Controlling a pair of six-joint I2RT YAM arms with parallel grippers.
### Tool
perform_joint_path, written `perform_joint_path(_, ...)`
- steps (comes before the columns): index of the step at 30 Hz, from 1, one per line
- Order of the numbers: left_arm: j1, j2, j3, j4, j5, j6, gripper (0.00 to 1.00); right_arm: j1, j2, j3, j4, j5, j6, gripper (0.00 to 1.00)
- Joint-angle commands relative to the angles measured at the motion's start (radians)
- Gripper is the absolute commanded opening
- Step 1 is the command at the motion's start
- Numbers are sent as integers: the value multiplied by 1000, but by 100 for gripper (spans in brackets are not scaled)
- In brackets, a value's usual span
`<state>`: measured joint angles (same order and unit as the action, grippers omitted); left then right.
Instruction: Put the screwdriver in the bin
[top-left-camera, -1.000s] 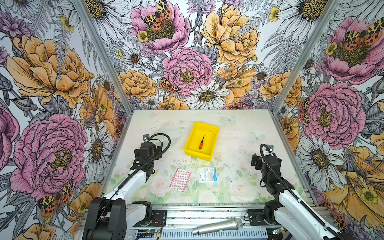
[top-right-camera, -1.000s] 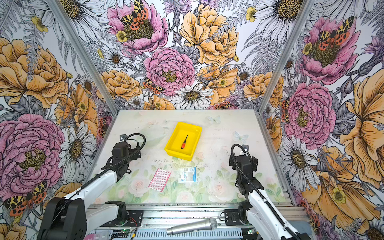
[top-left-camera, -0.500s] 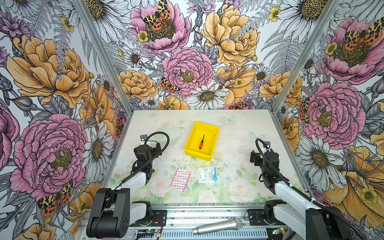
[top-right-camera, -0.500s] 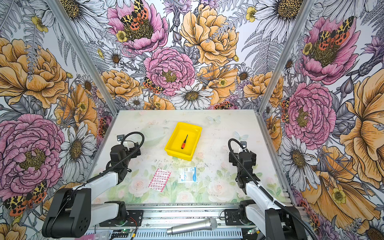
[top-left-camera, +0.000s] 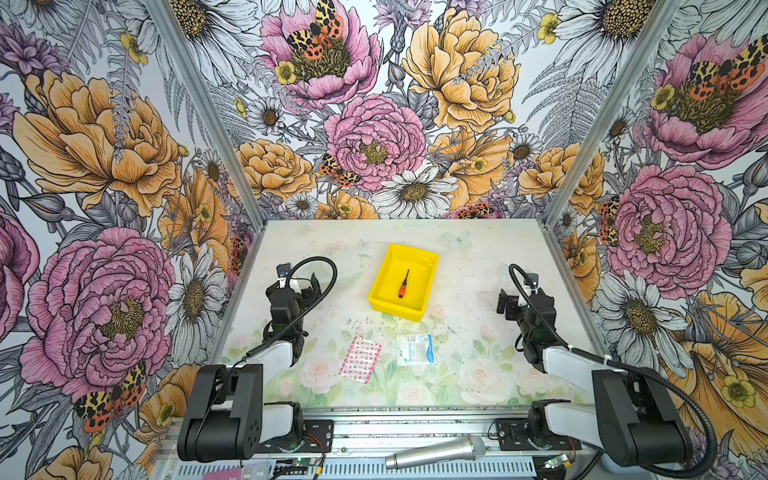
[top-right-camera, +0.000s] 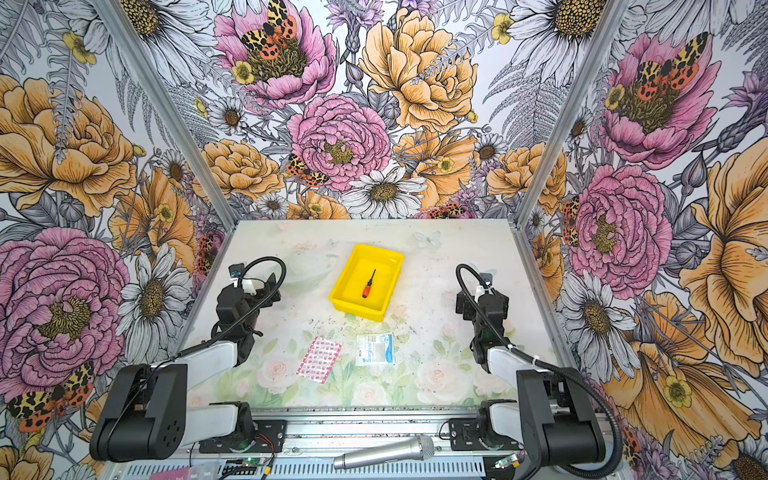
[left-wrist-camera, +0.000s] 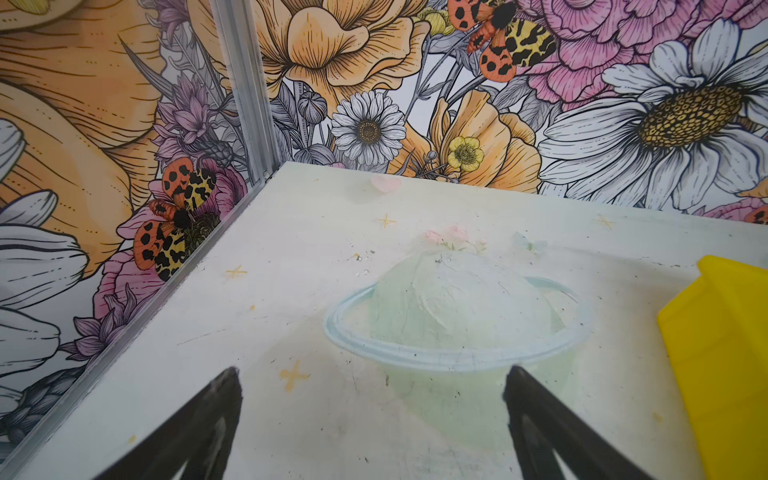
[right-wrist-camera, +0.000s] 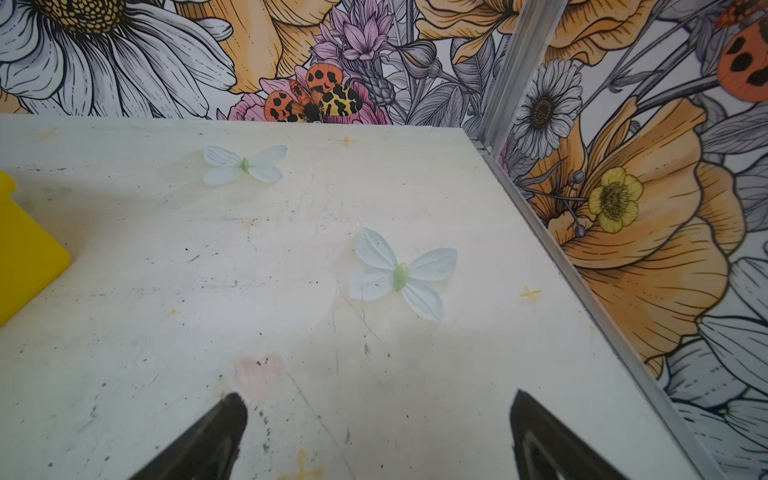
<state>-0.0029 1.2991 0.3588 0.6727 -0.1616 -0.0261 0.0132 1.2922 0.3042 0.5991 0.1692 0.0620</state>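
The screwdriver (top-left-camera: 403, 284) (top-right-camera: 368, 285), orange-red handle and thin black shaft, lies flat on the floor of the yellow bin (top-left-camera: 395, 309) (top-right-camera: 357, 309) in both top views. My left gripper (top-left-camera: 306, 286) (left-wrist-camera: 372, 374) hovers open over bare table to the left of the bin, holding nothing. My right gripper (top-left-camera: 504, 301) (right-wrist-camera: 378, 399) is open and empty to the right of the bin. Each wrist view catches only a corner of the bin (left-wrist-camera: 727, 353) (right-wrist-camera: 25, 257); the screwdriver is hidden there.
A pink blister pack (top-left-camera: 360, 359) and a white-and-blue packet (top-left-camera: 414, 349) lie nearer the front of the table. A silver microphone (top-left-camera: 434, 454) rests on the front rail. Flowered walls with metal posts close in three sides.
Both arms have folded back toward their bases, elbows rising at the front. The grippers stay open on either side of the bin. The screwdriver has not moved.
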Motion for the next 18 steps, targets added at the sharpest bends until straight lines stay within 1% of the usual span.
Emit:
perform_joint_path(1, 11, 34, -10, 92, 39, 11, 99, -18, 77, 52, 176, -49, 22, 99)
perform_joint_path(4, 13, 91, -26, 192, 45, 19, 99, -22, 162, 59, 252, -48, 20, 99)
perform_joint_path(8, 15, 198, -39, 318, 41, 15, 99, -39, 252, 78, 307, -79, 24, 99)
perform_joint_path(9, 15, 234, -40, 349, 42, 15, 99, -41, 239, 97, 232, -69, 35, 100)
perform_joint_path(10, 15, 258, -36, 382, 40, 18, 99, -41, 249, 87, 272, -73, 30, 100)
perform_joint_path(12, 15, 235, -12, 294, 38, 16, 99, -42, 245, 91, 260, -71, 30, 99)
perform_joint_path(14, 15, 250, -14, 326, 48, 18, 99, -39, 243, 95, 246, -67, 33, 99)
perform_joint_path(15, 15, 241, -9, 298, 37, 14, 99, -40, 249, 92, 267, -67, 29, 100)
perform_joint_path(18, 12, 243, 1, 286, 1, 6, 99, -38, 246, 92, 260, -66, 30, 100)
